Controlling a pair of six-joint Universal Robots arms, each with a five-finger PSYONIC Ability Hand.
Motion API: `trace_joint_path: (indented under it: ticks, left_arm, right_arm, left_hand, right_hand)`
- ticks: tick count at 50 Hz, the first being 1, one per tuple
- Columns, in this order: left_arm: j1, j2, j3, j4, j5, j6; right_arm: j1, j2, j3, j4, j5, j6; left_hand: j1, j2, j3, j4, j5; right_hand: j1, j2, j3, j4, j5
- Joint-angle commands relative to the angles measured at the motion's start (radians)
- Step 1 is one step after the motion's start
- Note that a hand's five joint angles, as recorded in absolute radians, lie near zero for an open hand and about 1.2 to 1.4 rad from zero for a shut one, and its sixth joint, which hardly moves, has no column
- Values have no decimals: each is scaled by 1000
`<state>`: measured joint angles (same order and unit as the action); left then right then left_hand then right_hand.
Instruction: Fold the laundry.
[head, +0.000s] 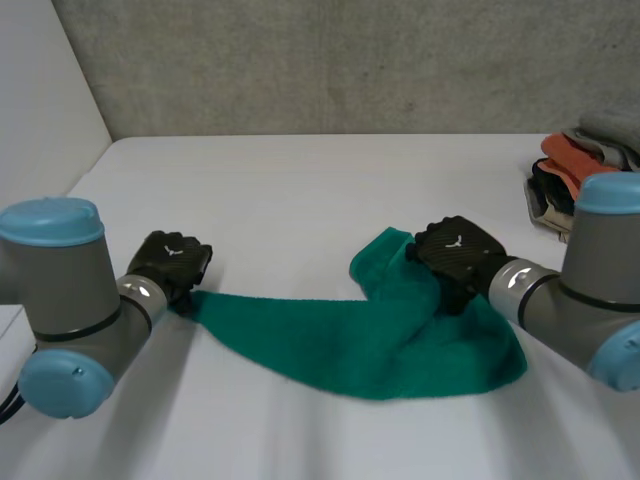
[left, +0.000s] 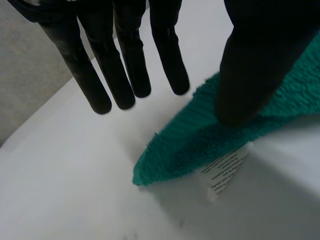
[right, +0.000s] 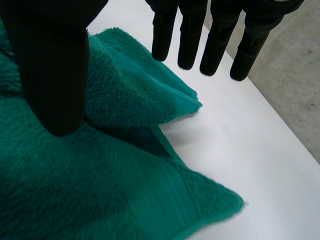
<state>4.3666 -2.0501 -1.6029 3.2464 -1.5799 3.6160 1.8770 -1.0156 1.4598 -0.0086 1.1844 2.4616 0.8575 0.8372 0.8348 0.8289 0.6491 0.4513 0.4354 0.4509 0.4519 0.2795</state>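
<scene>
So, a green towel (head: 370, 340) is seen lying rumpled on the white table (head: 300, 190), stretched out between the two hands. Its left end is drawn to a narrow point, and that point is met by the left hand (head: 170, 262). From the left wrist, the fingers (left: 125, 65) are seen held straight, side by side and clear of the cloth. The thumb (left: 260, 65) is set down on top of the towel just back from its corner. Nothing is pinched there, so fingers and thumb are well apart. A white printed label (left: 225, 170) is seen poking out from under that corner.

The right hand (head: 455, 255) is moving over the towel's bunched right part, next to a folded-over corner. Pretty much the same pose is found from the right wrist. The fingers (right: 190, 35) are straight and kept apart from the thumb (right: 55, 75), which is laid on the cloth. The fingertips are held near the folded corner's edge. No cloth is gripped here either.

A clothes pile (head: 585, 165) (orange, grey, black) is stacked at the table's far right edge, well apart from the towel.
</scene>
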Motion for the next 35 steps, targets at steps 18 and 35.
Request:
trace_joint_path:
  ticks: [18, 35]
  left_arm:
    - [-18, 82, 103, -7, -8, 33]
    - [-53, 225, 58, -16, 5, 7]
  right_arm:
    - [28, -61, -73, 41, 7, -9]
    - [-15, -327, -105, 532, 110, -268]
  left_hand:
    - [539, 559, 561, 567, 573]
    - [539, 559, 561, 567, 573]
  right_hand:
    - [945, 961, 945, 944, 942]
    - [945, 961, 945, 944, 942]
